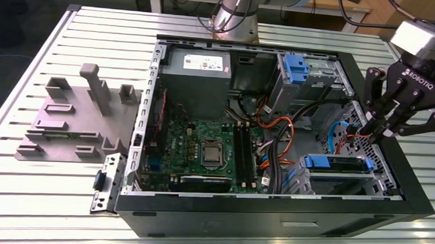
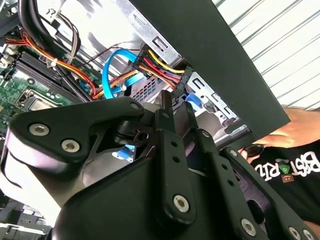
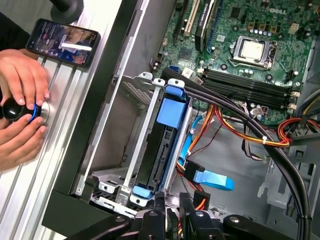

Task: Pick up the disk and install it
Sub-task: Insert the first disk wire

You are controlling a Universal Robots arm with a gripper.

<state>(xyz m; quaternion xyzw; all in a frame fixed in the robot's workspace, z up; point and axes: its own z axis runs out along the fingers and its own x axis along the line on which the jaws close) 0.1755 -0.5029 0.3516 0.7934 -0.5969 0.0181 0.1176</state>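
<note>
A slatted metal table (image 1: 39,56) carries 1 open computer case (image 1: 272,213), 1 grey fixture (image 1: 65,133) and 1 phone (image 3: 62,41).

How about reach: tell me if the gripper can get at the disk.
Probably yes: the gripper hangs close above the disk in its open bay; the blue cable lies beside it, not across.

The gripper (image 1: 378,132) hangs tilted at the exterior view's right, its jaws slightly apart.
</note>
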